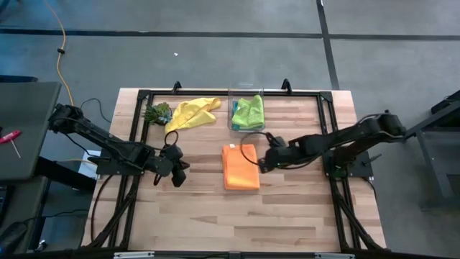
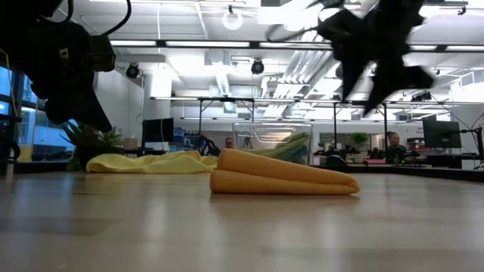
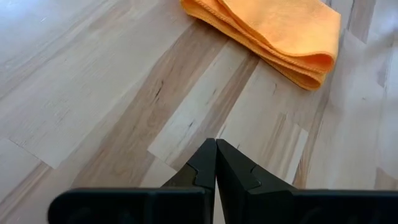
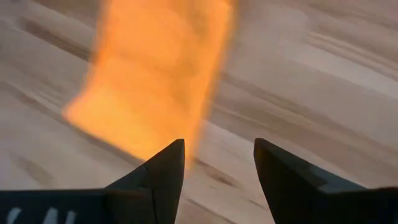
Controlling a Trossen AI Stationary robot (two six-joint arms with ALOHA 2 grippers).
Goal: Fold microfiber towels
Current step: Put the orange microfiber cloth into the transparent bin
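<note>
An orange towel (image 1: 240, 167) lies folded flat at the table's middle; it also shows as a low orange wedge (image 2: 283, 175). A yellow towel (image 1: 192, 114) lies crumpled at the far left. A lime green towel (image 1: 249, 111) sits in a clear box with a teal edge beside it. My right gripper (image 1: 263, 160) hangs open above the orange towel's right edge, clear of the table (image 2: 378, 45), with nothing between its fingers (image 4: 219, 152). My left gripper (image 1: 178, 175) is shut, left of the orange towel (image 3: 280, 34) and apart from it (image 3: 216, 146).
The clear plastic box (image 1: 233, 108) stands at the far middle. A small green leafy clump (image 1: 157, 113) lies left of the yellow towel. A black frame (image 1: 215, 92) runs round the table's edges. Bare wood lies toward the near edge (image 1: 237, 223). People show in the room behind (image 2: 392, 140).
</note>
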